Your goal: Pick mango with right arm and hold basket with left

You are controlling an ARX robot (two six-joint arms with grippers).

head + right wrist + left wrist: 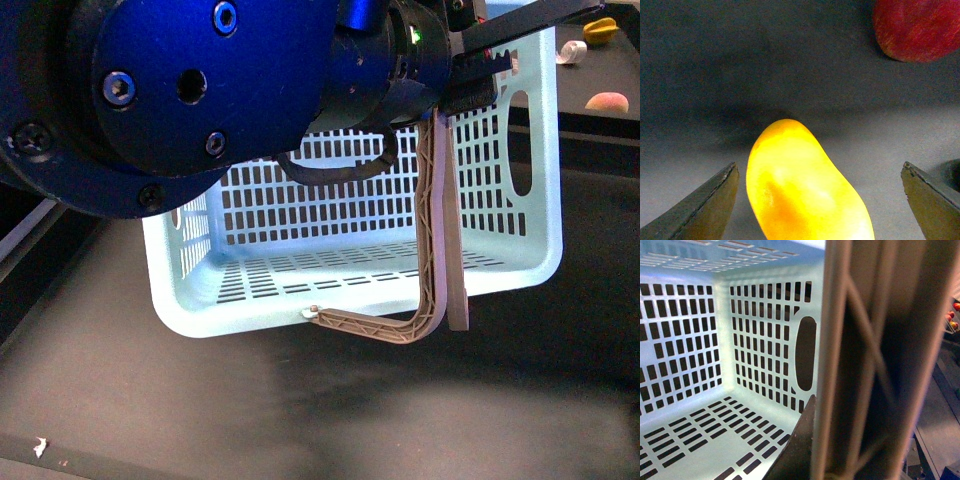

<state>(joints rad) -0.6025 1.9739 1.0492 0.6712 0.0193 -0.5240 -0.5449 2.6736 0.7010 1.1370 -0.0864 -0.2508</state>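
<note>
Left gripper (486,74) clamped on basket (532,205) rim, holds it tipped, mouth toward robot, likely for loading. Right gripper (819,166) spread wide, straddling mango (805,192) lying on table (730,60). No contact yet, lined up to close.

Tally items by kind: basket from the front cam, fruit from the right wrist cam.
Light blue basket: 1
Mango: 1
Red fruit: 1
Total: 3
</note>
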